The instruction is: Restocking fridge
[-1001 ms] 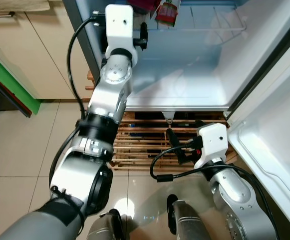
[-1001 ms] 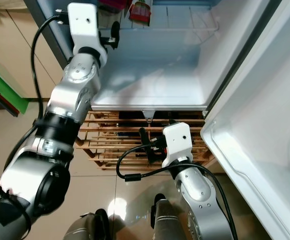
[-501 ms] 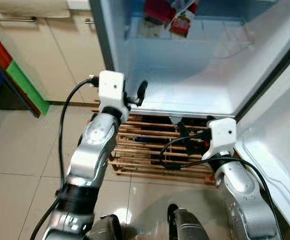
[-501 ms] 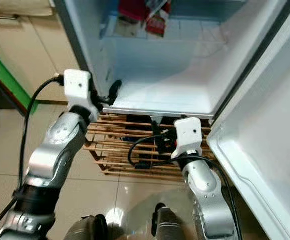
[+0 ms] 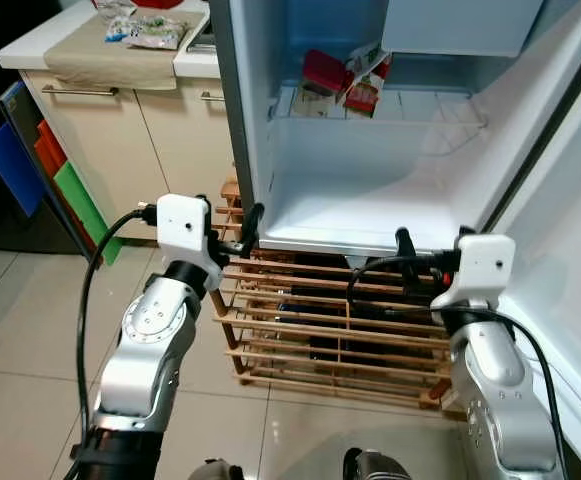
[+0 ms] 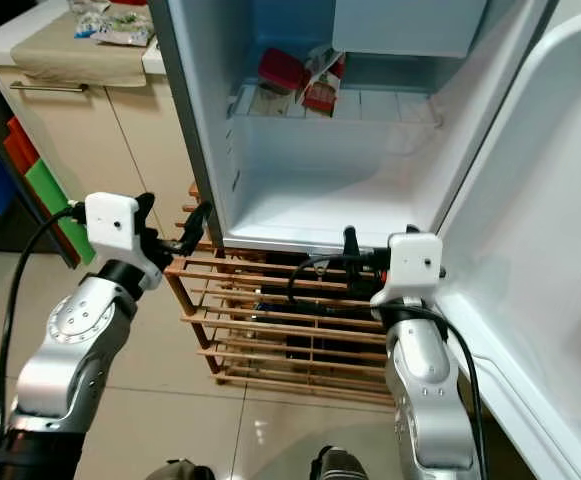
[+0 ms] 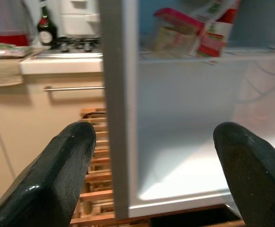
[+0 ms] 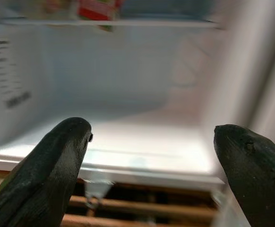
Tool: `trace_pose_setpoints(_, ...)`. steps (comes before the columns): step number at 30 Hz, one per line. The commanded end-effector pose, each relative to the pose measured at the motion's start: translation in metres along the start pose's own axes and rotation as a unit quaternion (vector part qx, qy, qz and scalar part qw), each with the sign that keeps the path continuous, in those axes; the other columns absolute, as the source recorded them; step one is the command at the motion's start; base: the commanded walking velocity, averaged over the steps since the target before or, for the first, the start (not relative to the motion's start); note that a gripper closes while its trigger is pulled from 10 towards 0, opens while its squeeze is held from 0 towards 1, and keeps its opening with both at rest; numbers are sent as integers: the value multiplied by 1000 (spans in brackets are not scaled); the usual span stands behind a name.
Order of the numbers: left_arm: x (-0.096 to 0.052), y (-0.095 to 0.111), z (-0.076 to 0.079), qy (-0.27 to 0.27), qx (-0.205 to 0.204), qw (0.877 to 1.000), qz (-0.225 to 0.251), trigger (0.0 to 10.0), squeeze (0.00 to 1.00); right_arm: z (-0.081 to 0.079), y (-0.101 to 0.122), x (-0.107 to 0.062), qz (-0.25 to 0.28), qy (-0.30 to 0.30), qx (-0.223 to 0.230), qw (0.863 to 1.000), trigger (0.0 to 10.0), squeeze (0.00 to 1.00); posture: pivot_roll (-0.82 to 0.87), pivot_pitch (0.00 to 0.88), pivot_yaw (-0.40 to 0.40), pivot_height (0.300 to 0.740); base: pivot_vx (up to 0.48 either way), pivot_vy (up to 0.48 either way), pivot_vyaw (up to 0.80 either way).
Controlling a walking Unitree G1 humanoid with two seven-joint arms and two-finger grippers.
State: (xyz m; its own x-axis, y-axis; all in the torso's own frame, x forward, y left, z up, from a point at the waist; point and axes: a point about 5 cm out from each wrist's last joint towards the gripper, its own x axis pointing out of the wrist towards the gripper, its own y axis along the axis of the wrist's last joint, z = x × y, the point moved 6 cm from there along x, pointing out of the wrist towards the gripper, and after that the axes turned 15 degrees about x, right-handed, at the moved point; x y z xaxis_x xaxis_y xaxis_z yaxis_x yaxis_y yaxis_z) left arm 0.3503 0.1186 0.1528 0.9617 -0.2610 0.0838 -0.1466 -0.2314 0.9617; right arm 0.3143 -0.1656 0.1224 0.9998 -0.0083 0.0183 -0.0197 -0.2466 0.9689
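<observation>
Before the open fridge [image 5: 370,190] | left end effector [image 5: 253,222] and right end effector [image 5: 403,245] released, empty | step: fetch next item, likely from surface [image 5: 120,55] beside fridge

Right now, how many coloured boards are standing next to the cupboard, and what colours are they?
blue board: 1
red board: 1
green board: 1
Total: 3

Fridge shelf [image 5: 410,105] with food packets [image 5: 345,82]
</observation>
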Motion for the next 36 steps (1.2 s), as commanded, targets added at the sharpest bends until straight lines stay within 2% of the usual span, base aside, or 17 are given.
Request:
trace_pose_setpoints(1, 1, -8, 3, -7, 3, 1000, -7, 10000, 0, 25, 1, -4, 11, -50, 20, 998, 10000, 0, -163, 0, 46, 740, 0, 0, 0)
trace_pose_setpoints(2, 1, -8, 3, -7, 3, 1000, -7, 10000, 0, 25, 1, -4, 11, -50, 20, 998, 10000, 0, -163, 0, 46, 740, 0, 0, 0)
trace_pose_setpoints(4, -2, -13, 1, -1, -2, 1000, -15, 10000, 0, 38, 2, -8, 11, -74, 14, 997, 10000, 0, -179, 0, 45, 740, 0, 0, 0)
trace_pose_setpoints(8, -6, -13, -1, 2, -11, 1000, -16, 10000, 0, 42, 1, -12, 7, -73, -4, 997, 10000, 0, -187, 0, 38, 740, -191, 0, 0)
trace_pose_setpoints(11, -5, -12, 1, 6, -15, 1000, -5, 10000, 0, 26, 0, -9, 3, -35, -17, 999, 10000, 0, -182, 0, 25, 740, -261, 0, 0)
trace_pose_setpoints(15, -4, -10, 2, 8, -15, 1000, 4, 10000, 0, 17, 0, -4, 4, -12, -23, 1000, 10000, 0, -170, 0, 15, 740, -270, 0, 0)
trace_pose_setpoints(23, -3, -8, -1, 15, -11, 1000, 7, 10000, 0, 8, -8, -5, -16, 22, -16, 999, 10000, 0, -167, 0, 24, 740, -229, 0, 0)
trace_pose_setpoints(27, -1, -9, -3, 17, -8, 1000, 7, 10000, 0, 13, -20, -10, -45, 30, -30, 998, 10000, 0, -168, 0, 26, 740, 0, 0, 0)
trace_pose_setpoints(29, 5, -13, -6, 21, -11, 1000, -2, 10000, 0, 56, -33, -20, -88, -48, -84, 991, 10000, 0, -187, 0, 29, 740, 0, 0, 0)
trace_pose_setpoints(30, 7, -17, -10, 27, -16, 999, -12, 10000, 0, 83, -43, -31, -122, -103, -90, 983, 10000, 0, -192, 0, 29, 740, 0, 0, 0)
trace_pose_setpoints(31, 9, -21, -13, 31, -20, 999, -18, 10000, 0, 100, -50, -40, -146, -138, -91, 975, 10000, 0, -192, 0, 29, 740, 0, 0, 0)
trace_pose_setpoints(32, 9, -21, -13, 31, -20, 999, -18, 10000, 0, 100, -50, -40, -146, -138, -91, 975, 10000, 0, -192, 0, 29, 740, 0, 0, 0)
trace_pose_setpoints(33, 10, -24, -15, 34, -22, 999, -24, 10000, 0, 111, -60, -51, -174, -159, -89, 968, 10000, 0, -205, 0, 30, 740, 0, 0, 0)
trace_pose_setpoints(34, 10, -26, -16, 35, -21, 999, -28, 10000, 0, 127, -77, -69, -218, -190, -73, 955, 10000, 0, -209, 2, 30, 740, 0, 0, 0)
trace_pose_setpoints(35, 10, -26, -16, 35, -21, 999, -28, 10000, 0, 127, -77, -69, -218, -190, -73, 955, 10000, 0, -209, 2, 30, 740, 0, 0, 0)
trace_pose_setpoints(36, 10, -28, -16, 34, -20, 999, -31, 10000, 0, 143, -93, -89, -260, -224, -55, 938, 10000, 0, -215, 6, 29, 740, 0, 0, 0)
